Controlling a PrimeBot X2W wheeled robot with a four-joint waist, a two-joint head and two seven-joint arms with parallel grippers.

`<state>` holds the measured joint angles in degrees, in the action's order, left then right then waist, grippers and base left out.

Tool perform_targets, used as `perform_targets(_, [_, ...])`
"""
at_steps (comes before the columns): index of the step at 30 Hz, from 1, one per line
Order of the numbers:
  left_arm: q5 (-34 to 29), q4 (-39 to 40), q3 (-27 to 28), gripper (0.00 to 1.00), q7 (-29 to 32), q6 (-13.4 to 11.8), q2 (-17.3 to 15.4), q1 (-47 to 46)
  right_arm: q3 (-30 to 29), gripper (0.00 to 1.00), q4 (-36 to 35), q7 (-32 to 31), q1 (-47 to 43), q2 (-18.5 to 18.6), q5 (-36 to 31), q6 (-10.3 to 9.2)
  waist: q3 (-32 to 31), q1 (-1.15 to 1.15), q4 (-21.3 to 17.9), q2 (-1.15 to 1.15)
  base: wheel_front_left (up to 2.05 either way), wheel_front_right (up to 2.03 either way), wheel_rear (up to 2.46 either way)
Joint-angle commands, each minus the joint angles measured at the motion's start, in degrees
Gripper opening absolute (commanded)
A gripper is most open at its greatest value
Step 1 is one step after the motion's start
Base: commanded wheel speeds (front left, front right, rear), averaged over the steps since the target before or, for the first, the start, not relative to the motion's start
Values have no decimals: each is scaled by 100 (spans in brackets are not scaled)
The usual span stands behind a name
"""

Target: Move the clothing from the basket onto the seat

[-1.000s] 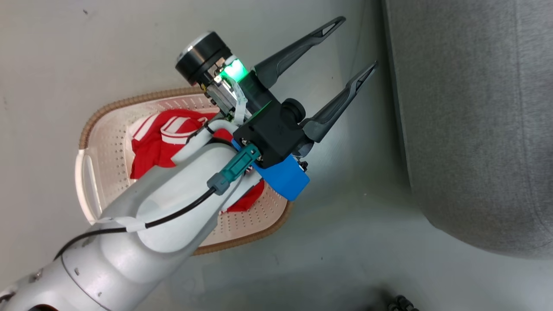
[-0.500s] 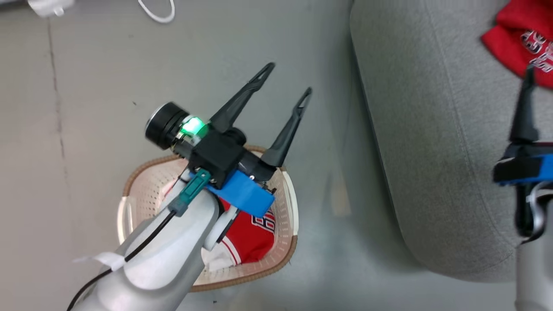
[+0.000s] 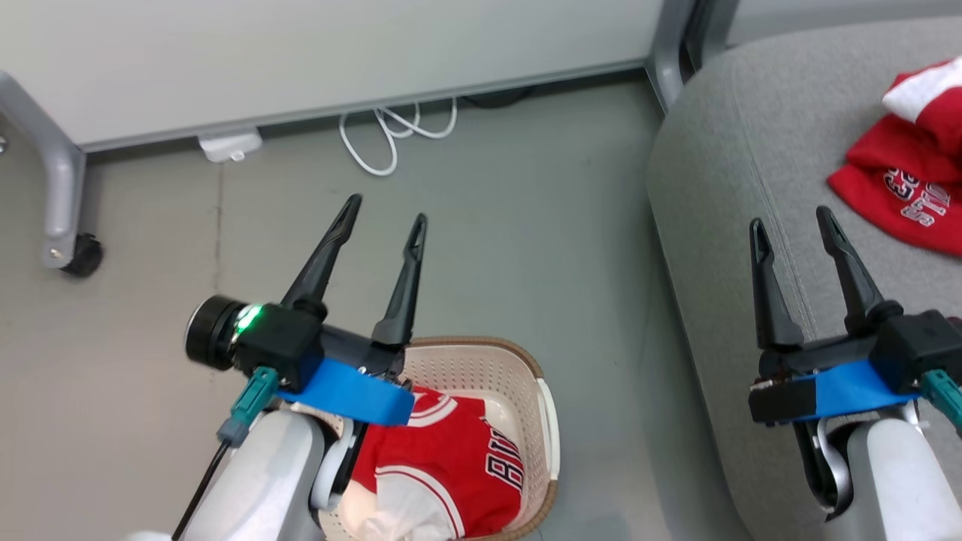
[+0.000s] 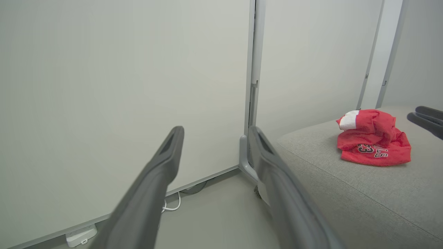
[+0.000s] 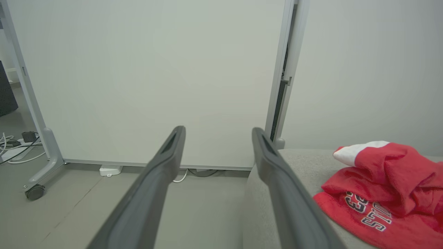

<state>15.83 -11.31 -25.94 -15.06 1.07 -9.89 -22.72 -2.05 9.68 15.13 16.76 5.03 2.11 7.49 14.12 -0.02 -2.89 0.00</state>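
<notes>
The left claw (image 3: 387, 209) hangs with its two dark fingers spread wide and nothing between them, the tips pointing out over the bare grey floor (image 3: 541, 225) toward a white partition (image 3: 301, 52). Its wrist sits above the far left corner of the basket (image 3: 481, 344), which stands on the floor beside the seat (image 3: 721, 195), with a strip of floor between the two. Inside the basket lies a red jersey (image 3: 443, 466), crumpled, with white trim and dark lettering along one side; the left arm covers part of it. The right claw (image 3: 789, 218) is over the front part of the seat, its fingers likewise spread apart and gripping nothing. Further back on the cushion, off to the right of those fingertips and not touching them, a red garment (image 3: 902, 173) lies in a loose heap, a white patch at its top and lettering across its lower edge. From the left wrist view, the right claw's fingertips show near that heap with a clear gap. At the foot of the partition a white cable (image 3: 391, 139) loops on the floor next to a small white box (image 3: 229, 144), and one grey leg ends in a black wheel (image 3: 79, 255).
</notes>
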Motion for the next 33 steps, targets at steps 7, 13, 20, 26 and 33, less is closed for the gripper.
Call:
perform_targets(7, [-230, 105, 823, 100, -17, 95, 205, 765, -35, 100, -218, 3, -590, -72, -57, 1, -660, 2, 420, 0, 0, 0, 0])
perform_targets(13, [-397, 87, 1350, 100, -17, 204, 339, 1239, -126, 100, -199, 3, -907, -133, -21, 1, -930, 2, 538, 0, 0, 0, 0])
perform_targets(20, [-561, 11, 1724, 100, -17, 336, 484, 1577, -282, 100, -170, 3, -1245, -191, -12, 1, -1141, 2, 672, 0, 0, 0, 0])
perform_targets(26, [-683, -27, 1929, 100, -16, 410, 565, 1766, -351, 100, -195, 3, -1441, -217, 8, 1, -1217, 2, 738, 0, 0, 0, 0])
perform_targets(33, [-770, -65, 2035, 100, -16, 509, 626, 1850, -364, 100, -158, 3, -1556, -219, 154, 1, -1285, 2, 774, 0, 0, 0, 0])
